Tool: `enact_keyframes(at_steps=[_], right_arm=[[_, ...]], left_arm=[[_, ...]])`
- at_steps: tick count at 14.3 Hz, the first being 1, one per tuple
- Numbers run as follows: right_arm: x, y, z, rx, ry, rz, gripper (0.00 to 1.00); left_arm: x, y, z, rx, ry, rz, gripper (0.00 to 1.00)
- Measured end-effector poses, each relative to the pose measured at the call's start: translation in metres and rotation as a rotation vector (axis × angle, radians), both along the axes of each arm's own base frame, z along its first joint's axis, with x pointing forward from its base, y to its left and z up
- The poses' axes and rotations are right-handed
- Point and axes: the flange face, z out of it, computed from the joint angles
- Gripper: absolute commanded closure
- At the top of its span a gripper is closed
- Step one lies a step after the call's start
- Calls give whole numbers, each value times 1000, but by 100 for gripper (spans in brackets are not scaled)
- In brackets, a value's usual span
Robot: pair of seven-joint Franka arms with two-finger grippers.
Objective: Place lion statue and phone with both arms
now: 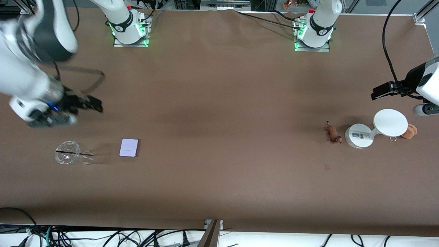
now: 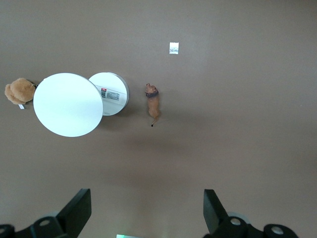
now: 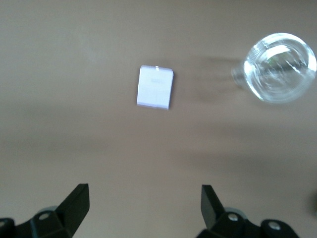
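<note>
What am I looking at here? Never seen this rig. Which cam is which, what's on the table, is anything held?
Two robot arms are bolted along one edge of a brown table. The wide picture comes from a high camera facing them. The other two come from cameras on each arm's wrist, looking down past its own jaws.

The right gripper hangs over the table near the phone, a small pale rectangle, with a clear plastic cup standing upright beside it. The left gripper hangs over the other end of the table, where the lion statue, a tiny reddish-brown figurine, lies beside a white disc stand. An orange-brown plush toy sits by the stand.

Both pairs of jaws stand open and hold nothing. The phone and the lion statue lie untouched.
</note>
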Motion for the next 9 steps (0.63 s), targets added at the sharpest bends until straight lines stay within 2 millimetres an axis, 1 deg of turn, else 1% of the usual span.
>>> enact_keyframes(at_steps=[1, 2, 3, 4, 6, 9], right_arm=[[-17, -7, 24, 6, 6, -25, 0], [-32, -11, 42, 11, 12, -47, 0], [-43, -11, 56, 13, 11, -57, 0], [-50, -11, 64, 11, 5, -57, 0], [-52, -6, 69, -3, -7, -44, 0], [-50, 2, 69, -36, -5, -22, 0]], left_arm=[[0, 0, 0, 0, 0, 0, 0], [0, 0, 0, 0, 0, 0, 0], [0, 0, 0, 0, 0, 0, 0], [0, 0, 0, 0, 0, -1, 0], [0, -1, 0, 0, 0, -1, 0], [0, -1, 0, 0, 0, -1, 0]])
